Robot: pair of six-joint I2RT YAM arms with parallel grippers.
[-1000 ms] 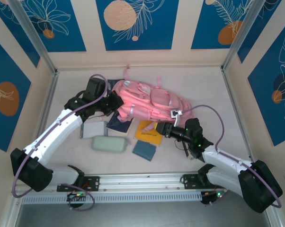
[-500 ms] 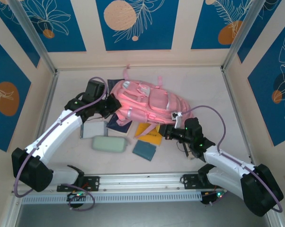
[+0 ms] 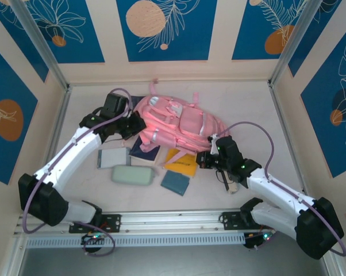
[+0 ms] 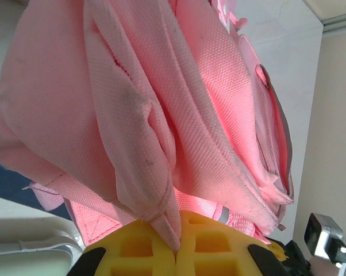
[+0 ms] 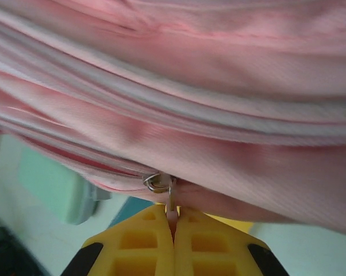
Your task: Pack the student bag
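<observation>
The right end effector [image 5: 173,225] has just clenched on the zipper pull [image 5: 170,202] of the student bag [image 3: 179,122]; the left end effector [image 4: 176,256] pinches its fabric, so unzipping likely follows.

The bag [image 3: 176,121] lies on the table [image 3: 248,109], reaching from the left claw [image 3: 135,123] at its left end to the right claw [image 3: 203,160] at its near right edge. A fold of the bag sits pinched in the left claw [image 4: 176,253], and a zip pull [image 5: 170,214] on the bag's edge sits pinched in the right claw [image 5: 173,223]. Just left of the right claw lies a folder [image 3: 181,162], its far edge under the bag, with a pouch [image 3: 176,182] nearer and further left. On the near side of the left claw a notebook [image 3: 144,150] pokes out from under the bag. A flat case [image 3: 112,158] lies to its left and a pencil case [image 3: 133,174] nearer still.
</observation>
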